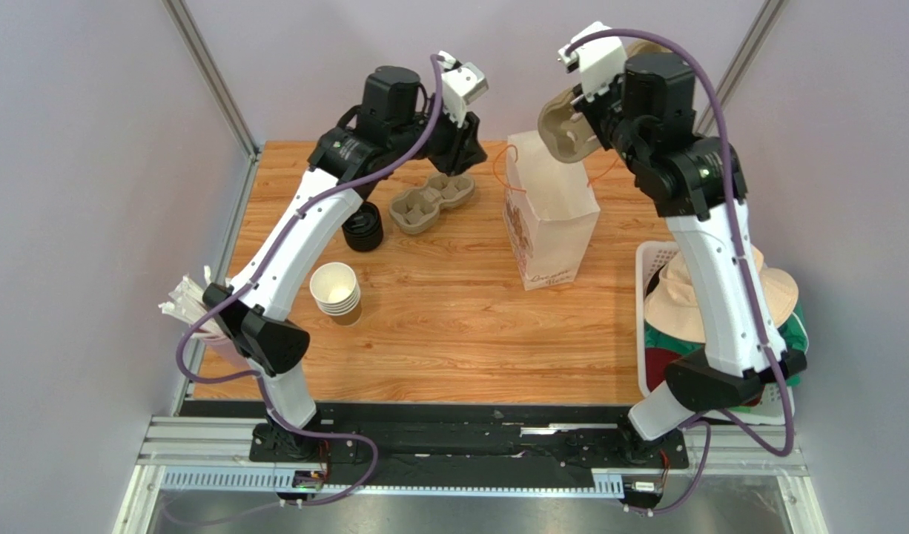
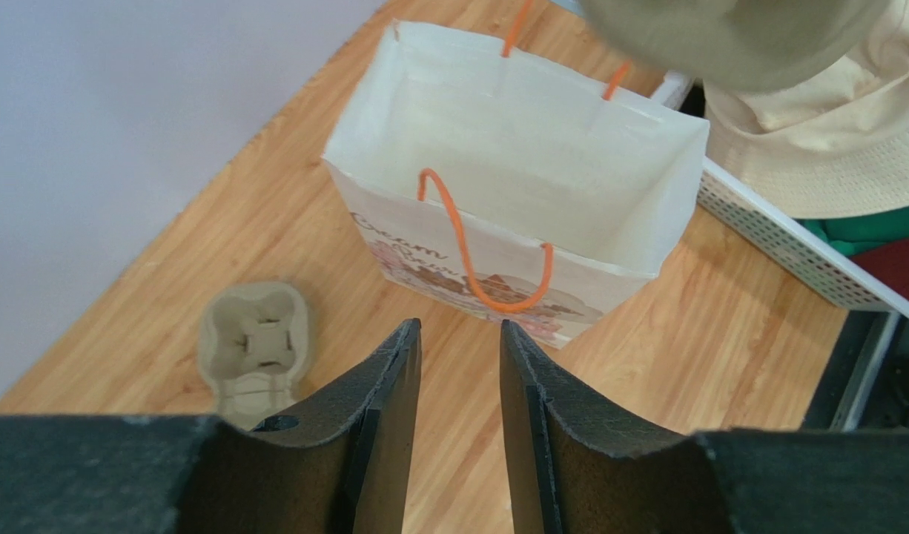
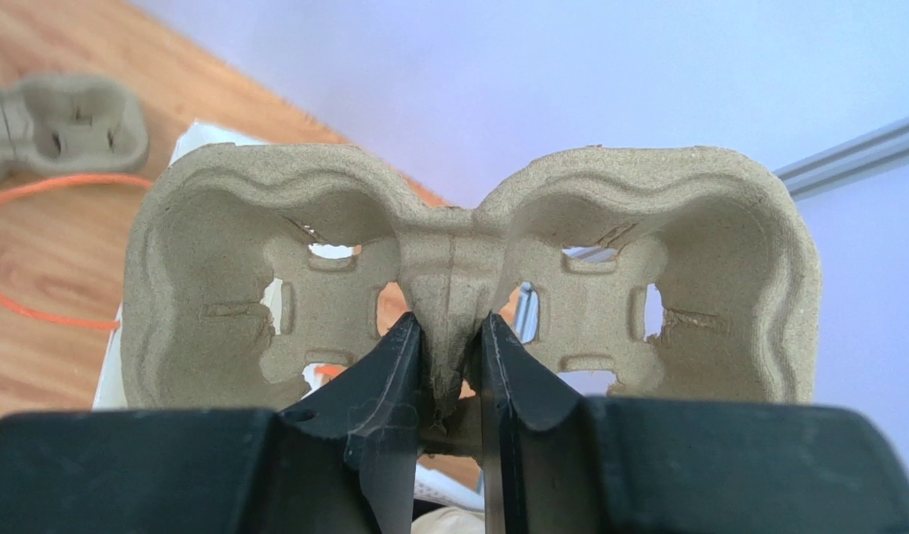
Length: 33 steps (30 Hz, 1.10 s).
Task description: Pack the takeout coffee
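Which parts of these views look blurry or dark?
Left wrist view: the grey-brown pulp cup carrier at the top edge is blurred, the white paper bag sharp. Right wrist view: that carrier crisp, black fingers dark. Top view: evenly lit.

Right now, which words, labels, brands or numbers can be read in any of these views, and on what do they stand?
White paper bag with orange cord handles: cursive printed lettering on its front panel, too small and blurred to read.
Stack of brown paper cups: no print visible.
Grey-brown moulded pulp cup carrier: no print visible.
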{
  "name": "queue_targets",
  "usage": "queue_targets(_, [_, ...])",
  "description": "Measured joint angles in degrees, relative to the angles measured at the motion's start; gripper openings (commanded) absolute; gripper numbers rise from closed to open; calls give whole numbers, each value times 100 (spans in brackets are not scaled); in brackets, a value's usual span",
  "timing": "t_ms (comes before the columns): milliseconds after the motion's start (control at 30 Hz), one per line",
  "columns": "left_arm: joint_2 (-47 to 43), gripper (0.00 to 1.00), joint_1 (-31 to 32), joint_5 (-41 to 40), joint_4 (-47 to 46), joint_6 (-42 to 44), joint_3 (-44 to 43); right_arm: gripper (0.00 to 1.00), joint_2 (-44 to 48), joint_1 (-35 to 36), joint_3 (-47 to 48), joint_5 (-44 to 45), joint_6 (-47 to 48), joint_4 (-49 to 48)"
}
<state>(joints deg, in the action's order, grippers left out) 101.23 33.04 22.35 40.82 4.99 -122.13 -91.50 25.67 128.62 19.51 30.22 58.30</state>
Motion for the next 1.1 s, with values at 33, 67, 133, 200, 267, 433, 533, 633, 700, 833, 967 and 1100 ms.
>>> queue_targets(33, [61, 41, 33, 0, 7, -44, 0, 25, 122, 2, -13, 28, 2, -87])
queue_targets(67, [136, 41, 66, 7, 7, -105, 0, 24, 284, 2, -50, 63, 7, -197])
queue_targets(133, [306, 41, 109, 33, 11, -227, 0, 25, 535, 2, -136, 138, 9, -365])
queue_targets(200, [463, 41, 109, 76, 15, -393, 0, 25, 855, 2, -343, 214, 17, -564])
queue_targets(267, [568, 41, 105, 153, 15, -535, 0, 25, 1082, 2, -527, 269, 22, -664])
queue_targets(433, [723, 40, 90, 367, 13, -887, -33, 25, 1488, 2, -1143, 378, 20, -890])
queue_targets(533, [769, 29, 90, 485, 4, -1049, -74, 25, 1572, 2, -1436, 402, 17, -935])
queue_targets(633, [822, 2, 90, 570, -20, -1217, -114, 25, 1602, 2, -1705, 413, 13, -955])
queue_targets(700, [859, 0, 90, 601, -52, -1307, -129, 24, 1602, 2, -1834, 422, 13, -960])
queue_targets(833, [944, 0, 90, 603, -74, -1349, -173, 24, 1637, 2, -1971, 424, 9, -975])
queue_targets(967, [990, 0, 90, 581, 46, -1290, -374, 25, 1733, 2, -2004, 391, 17, -973])
queue_targets(1100, [990, 0, 90, 603, 212, -1073, -680, 24, 1858, 2, -2004, 205, 24, -957])
